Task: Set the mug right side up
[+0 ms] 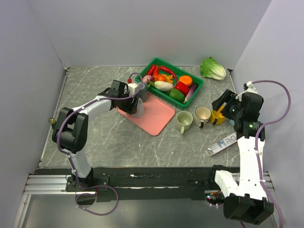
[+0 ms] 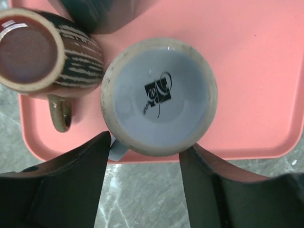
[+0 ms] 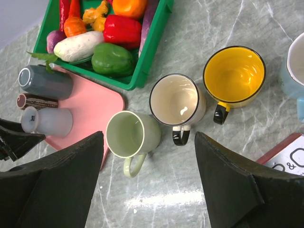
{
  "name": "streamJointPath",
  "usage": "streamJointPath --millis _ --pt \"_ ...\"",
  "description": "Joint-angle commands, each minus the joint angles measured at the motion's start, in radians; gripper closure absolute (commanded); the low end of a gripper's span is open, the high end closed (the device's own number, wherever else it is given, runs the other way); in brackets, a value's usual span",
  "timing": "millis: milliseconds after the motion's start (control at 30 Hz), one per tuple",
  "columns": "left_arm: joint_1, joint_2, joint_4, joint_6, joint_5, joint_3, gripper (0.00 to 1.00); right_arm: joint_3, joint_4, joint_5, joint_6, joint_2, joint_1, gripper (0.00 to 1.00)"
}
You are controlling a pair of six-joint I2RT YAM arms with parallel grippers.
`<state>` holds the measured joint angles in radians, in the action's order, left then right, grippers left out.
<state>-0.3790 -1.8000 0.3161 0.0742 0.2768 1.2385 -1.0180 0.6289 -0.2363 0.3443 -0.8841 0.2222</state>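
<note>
As the left end effector [image 2: 145, 142] hung over the one pink tray [image 2: 256, 71] on the grey marbled bench [image 1: 109, 137], its two fingers [image 2: 71, 185] stood apart on either side of the near rim of a pale blue-grey mug [image 2: 159, 97]. Whether they pressed on it could not be told. That mug stood upside down at the tray's near edge, its base with a black logo facing up and its handle poking out beside one finger. Three mugs in all stood inverted on the tray: the pale one, a brown striped mug [image 2: 42, 52] just beside it, and a dark grey mug [image 2: 104, 14] behind both.

The right end effector [image 3: 147, 134] hovered with jaws wide apart and nothing between them. Below it, four upright mugs stood on the bare bench to the right of the tray. They were one green mug [image 3: 126, 135], one cream mug [image 3: 173, 99] with a black rim, one yellow mug [image 3: 233, 71] and one light blue mug [image 3: 297, 97], the last only partly seen at the edge of the right wrist view.

Behind the tray sat one green basket [image 3: 154, 52] of vegetables, among them one red pepper [image 3: 122, 29], one green pepper [image 3: 111, 59] and one white radish [image 3: 78, 46]. One leafy cabbage [image 1: 213, 69] lay apart near the back wall, and one printed card [image 1: 222, 144] lay beside the right arm.
</note>
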Motion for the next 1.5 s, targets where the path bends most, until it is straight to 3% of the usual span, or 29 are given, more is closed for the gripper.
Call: streamJointPath --millis 0,100,267,467,767,900,1300,1467 --pt "-0.001 0.070 -0.049 -0.020 0.047 -0.045 0.40 0.001 -0.011 0.012 0.001 0.028 -0.003 0.17" --pt "-0.001 0.077 -0.052 -0.025 0.038 -0.060 0.48 0.012 -0.012 0.009 0.002 0.031 -0.004 0.17" --pt "-0.001 0.080 -0.072 -0.037 0.018 -0.076 0.53 0.021 -0.008 0.009 -0.002 0.037 -0.003 0.17" --pt "-0.001 0.067 -0.097 -0.059 -0.021 -0.073 0.73 0.018 0.008 0.025 -0.013 0.045 -0.003 0.17" --pt "-0.012 0.033 -0.103 -0.068 -0.071 -0.066 0.68 0.012 0.011 0.022 -0.014 0.043 -0.003 0.17" --pt "-0.015 0.028 -0.112 -0.068 -0.094 -0.071 0.57 0.012 0.008 0.022 -0.014 0.043 -0.001 0.17" --pt "-0.029 0.013 -0.118 -0.068 -0.123 -0.070 0.53 0.013 0.011 0.025 -0.016 0.048 -0.003 0.17" --pt "-0.034 0.005 -0.121 -0.068 -0.122 -0.067 0.60 0.010 0.017 0.025 -0.014 0.053 -0.003 0.17"
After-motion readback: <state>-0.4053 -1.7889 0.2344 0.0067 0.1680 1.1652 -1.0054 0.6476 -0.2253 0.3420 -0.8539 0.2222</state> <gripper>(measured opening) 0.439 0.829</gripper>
